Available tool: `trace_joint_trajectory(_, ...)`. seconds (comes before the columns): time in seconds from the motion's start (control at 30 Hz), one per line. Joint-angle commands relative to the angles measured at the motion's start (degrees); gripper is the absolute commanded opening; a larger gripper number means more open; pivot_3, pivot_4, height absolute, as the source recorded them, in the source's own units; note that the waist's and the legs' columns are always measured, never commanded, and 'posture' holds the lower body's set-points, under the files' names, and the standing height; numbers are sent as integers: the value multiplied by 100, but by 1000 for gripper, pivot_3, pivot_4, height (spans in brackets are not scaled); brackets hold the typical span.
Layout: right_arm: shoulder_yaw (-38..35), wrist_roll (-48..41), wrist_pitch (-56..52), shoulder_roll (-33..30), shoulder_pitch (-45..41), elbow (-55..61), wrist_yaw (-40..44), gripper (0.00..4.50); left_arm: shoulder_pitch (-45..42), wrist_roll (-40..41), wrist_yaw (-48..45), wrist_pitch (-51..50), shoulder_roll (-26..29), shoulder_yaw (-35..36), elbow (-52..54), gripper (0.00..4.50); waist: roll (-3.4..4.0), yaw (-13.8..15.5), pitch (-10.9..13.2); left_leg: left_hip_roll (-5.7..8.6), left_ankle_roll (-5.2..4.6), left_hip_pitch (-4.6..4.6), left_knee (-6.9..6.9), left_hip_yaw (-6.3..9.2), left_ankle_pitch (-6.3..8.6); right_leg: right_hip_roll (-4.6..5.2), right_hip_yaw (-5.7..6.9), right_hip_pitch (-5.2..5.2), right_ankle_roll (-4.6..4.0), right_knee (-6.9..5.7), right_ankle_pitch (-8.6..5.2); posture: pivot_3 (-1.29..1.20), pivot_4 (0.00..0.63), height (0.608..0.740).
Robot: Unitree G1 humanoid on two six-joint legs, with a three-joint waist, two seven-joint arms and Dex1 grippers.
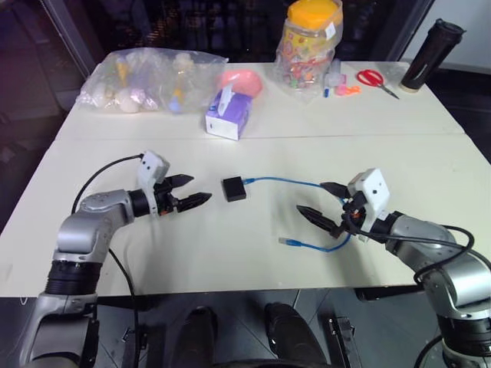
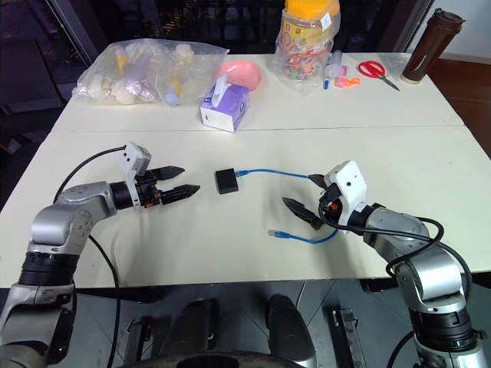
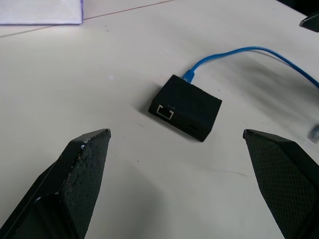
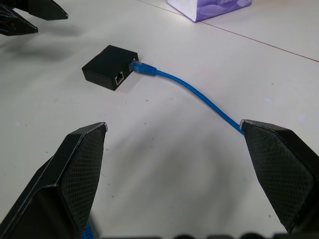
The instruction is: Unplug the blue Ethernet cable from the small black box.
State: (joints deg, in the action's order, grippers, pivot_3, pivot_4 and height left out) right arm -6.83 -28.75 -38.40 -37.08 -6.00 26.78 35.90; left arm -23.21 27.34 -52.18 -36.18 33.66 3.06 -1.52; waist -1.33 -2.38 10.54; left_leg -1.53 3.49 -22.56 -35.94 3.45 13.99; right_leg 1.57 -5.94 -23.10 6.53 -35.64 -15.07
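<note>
Nearest the robot, both arms reach in over the white table from either side, each with its jaws spread wide and nothing between them. The right gripper hangs just above the slack run of the blue Ethernet cable, whose free plug lies loose on the table close below it; probably placed there to take the cord or its plugged end. The left gripper points at the small black box from the other side, near but apart from it, likely so it can pin the box while the other arm pulls. The box sits flat at mid-table between the two grippers, one port empty and facing the left gripper, the cable still seated in the opposite side. Unplugging looks not yet begun. Farther back, well apart: a purple tissue box, a clear bag of small items, a pink bowl, a candy jar, red scissors, a dark bottle.
</note>
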Motion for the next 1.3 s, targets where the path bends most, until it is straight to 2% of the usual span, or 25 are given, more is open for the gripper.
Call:
trace_joint_trajectory(0.03,-37,23,121,-22,-68,81,29,4500,-11,29,-39,-56,95,3,219,4467,0,-3,0,0,0,0,-1,0,0,0,0,0,0,-1,0,0,150,740)
trace_joint_trajectory(0.5,187,270,351,44,-375,-294,130,4500,-394,-100,-112,232,66,26,-210,4467,0,-7,0,1,0,5,-12,0,0,-2,0,0,-1,-20,0,0,150,740)
trace_joint_trajectory(0.67,895,832,976,-4,-1307,-1655,733,4500,-880,-630,-915,647,691,-465,-791,4467,-5,-36,3,1,0,10,-18,-4,-1,-4,0,-1,-8,-27,4,0,150,740)
trace_joint_trajectory(0.87,1596,1509,1938,102,-2474,-3502,1634,4500,-1051,-533,-2012,559,1382,-700,-713,4467,-2,-30,6,-1,0,6,0,-6,-1,-4,0,-17,2,-35,3,0,150,740)
trace_joint_trajectory(1.07,2133,2206,3143,1202,-4129,-6280,2022,4500,-1013,-205,-1791,147,1191,-393,-328,4467,-3,-57,6,-1,0,6,-4,-4,-1,-5,1,-16,17,-43,11,0,150,740)
trace_joint_trajectory(1.3,2502,2983,4350,2154,-5224,-8650,2344,4500,-331,-5,-1269,-212,1129,-92,519,4467,-1,-165,7,-2,0,7,4,4,-1,-2,6,-18,20,-49,14,0,150,740)
